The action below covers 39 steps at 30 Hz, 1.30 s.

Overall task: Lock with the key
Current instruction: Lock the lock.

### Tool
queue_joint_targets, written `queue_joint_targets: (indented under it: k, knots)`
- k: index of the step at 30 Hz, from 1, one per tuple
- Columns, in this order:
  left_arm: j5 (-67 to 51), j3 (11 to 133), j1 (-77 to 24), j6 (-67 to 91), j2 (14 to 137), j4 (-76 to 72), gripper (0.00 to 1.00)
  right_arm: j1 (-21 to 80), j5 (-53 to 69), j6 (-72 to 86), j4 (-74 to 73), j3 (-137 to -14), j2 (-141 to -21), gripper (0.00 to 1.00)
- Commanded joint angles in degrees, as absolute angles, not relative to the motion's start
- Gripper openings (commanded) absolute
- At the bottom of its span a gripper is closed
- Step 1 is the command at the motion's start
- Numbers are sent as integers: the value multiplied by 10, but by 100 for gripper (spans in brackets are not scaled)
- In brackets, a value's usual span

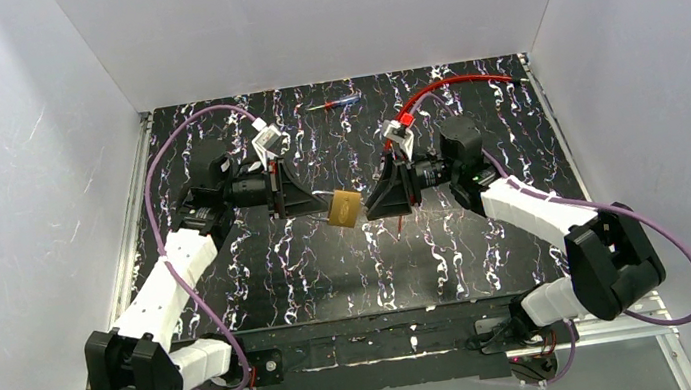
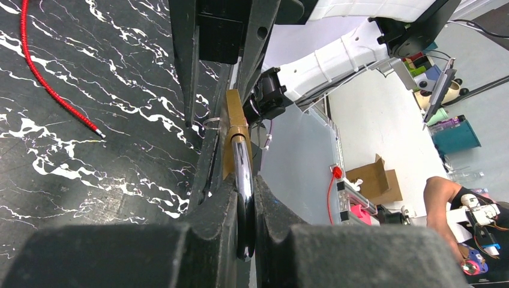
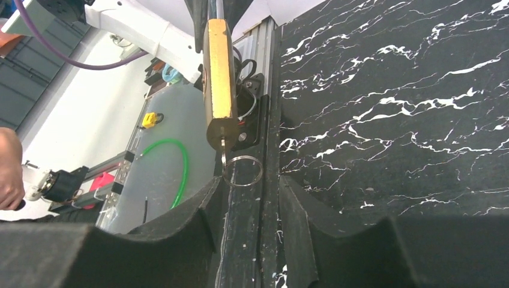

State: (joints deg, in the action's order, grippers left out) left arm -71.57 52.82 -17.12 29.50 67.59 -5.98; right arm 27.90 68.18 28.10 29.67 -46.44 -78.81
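Observation:
A brass padlock (image 1: 344,208) hangs in the air over the middle of the black marbled table (image 1: 352,275), between my two grippers. My left gripper (image 1: 314,202) is shut on its steel shackle (image 2: 242,174); the brass body (image 2: 235,117) sticks out past the fingertips. In the right wrist view the padlock (image 3: 219,78) has a key (image 3: 223,149) in its bottom end, with a wire key ring (image 3: 242,171) hanging from it. My right gripper (image 3: 249,198) is open, its fingers just short of the ring, one on each side, touching nothing. It also shows in the top view (image 1: 375,203).
A small red and blue screwdriver (image 1: 332,104) lies at the far edge of the table. A red cable (image 1: 454,88) runs along the back right, also seen in the left wrist view (image 2: 54,90). White walls close the table on three sides.

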Motion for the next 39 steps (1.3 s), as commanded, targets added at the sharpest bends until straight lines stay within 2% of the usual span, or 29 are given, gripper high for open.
queue_joint_targets:
  k: [1, 9, 13, 16, 18, 23, 30, 39]
  knots:
    - [-743, 526, -170, 287, 656, -79, 0, 289, 701, 259, 285, -495, -766, 45]
    - [-736, 523, -170, 278, 660, -69, 0, 295, 697, 346, 380, -491, -767, 48]
    - [-718, 545, -171, 216, 659, 11, 0, 295, 693, 350, 382, -498, -769, 37]
    - [-718, 546, -171, 218, 656, 14, 0, 298, 693, 349, 383, -494, -772, 27]
    - [-718, 545, -171, 225, 656, 8, 0, 301, 693, 349, 383, -489, -771, 25]
    - [-718, 546, -171, 235, 658, -4, 0, 303, 690, 340, 376, -470, -766, 27]
    - [-724, 548, -171, 240, 657, -14, 0, 303, 679, 229, 251, -481, -767, 30]
    - [-727, 542, -171, 237, 649, -7, 0, 296, 674, 209, 228, -511, -771, 33]
